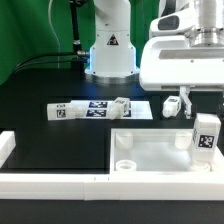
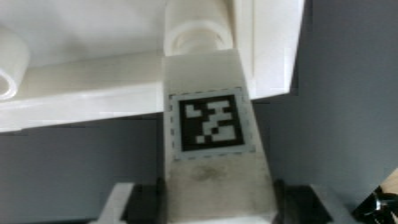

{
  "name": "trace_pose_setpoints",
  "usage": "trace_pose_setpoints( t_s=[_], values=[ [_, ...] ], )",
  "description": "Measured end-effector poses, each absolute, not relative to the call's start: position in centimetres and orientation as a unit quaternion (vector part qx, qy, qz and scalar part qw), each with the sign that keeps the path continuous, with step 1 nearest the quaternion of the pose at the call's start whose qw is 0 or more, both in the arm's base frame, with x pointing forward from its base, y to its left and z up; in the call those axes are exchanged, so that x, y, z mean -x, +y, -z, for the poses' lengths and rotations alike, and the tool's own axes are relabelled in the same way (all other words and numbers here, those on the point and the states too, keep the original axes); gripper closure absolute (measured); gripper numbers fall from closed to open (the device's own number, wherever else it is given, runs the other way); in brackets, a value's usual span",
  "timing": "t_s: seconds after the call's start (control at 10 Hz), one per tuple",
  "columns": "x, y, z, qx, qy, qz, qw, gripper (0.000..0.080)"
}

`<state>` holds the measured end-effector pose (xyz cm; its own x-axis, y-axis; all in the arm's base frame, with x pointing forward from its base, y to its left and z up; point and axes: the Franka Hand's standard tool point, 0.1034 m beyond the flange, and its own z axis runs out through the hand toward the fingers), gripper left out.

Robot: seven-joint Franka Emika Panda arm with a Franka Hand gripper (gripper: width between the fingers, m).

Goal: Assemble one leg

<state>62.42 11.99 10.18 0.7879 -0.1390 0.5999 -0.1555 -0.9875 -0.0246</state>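
Note:
My gripper is shut on a white leg that shows its black-and-white marker tag in the wrist view. The fingers press on the leg's two sides. The leg's far end sits at a round corner socket of the large flat white panel. In the exterior view the held leg stands upright over the panel's corner on the exterior view's right, under the gripper. Whether the leg's end is inside the socket is hidden.
Another leg lies on the black table behind the panel. The marker board lies further back with a small white leg on it. A white L-shaped fence runs along the front. The robot base stands at the back.

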Motion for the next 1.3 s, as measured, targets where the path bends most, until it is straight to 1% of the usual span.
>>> trace_pose_setpoints(
  t_s=[0.2, 0.5, 0.6, 0.7, 0.8, 0.9, 1.1, 1.2, 1.3],
  values=[
    [-62.62, 11.89, -10.14, -0.939, -0.073, -0.334, 0.015, 0.0515],
    [-62.62, 11.90, -10.12, -0.940, -0.067, -0.333, 0.017, 0.0515],
    [-62.61, 11.89, -10.10, -0.940, -0.065, -0.333, 0.018, 0.0416],
    [-62.61, 11.89, -10.10, -0.941, -0.064, -0.333, 0.019, 0.0280],
    [-62.61, 11.88, -10.09, -0.941, -0.063, -0.333, 0.019, 0.0177],
    [-62.60, 11.88, -10.08, -0.941, -0.061, -0.333, 0.020, 0.0158],
    [-62.56, 11.76, -9.89, -0.947, -0.059, -0.315, 0.022, 0.0151],
    [-62.71, 11.48, -10.03, -0.955, -0.062, -0.289, 0.022, 0.0151],
    [-63.31, 11.38, -10.53, -0.958, -0.067, -0.277, 0.018, 0.0150]
  ],
)
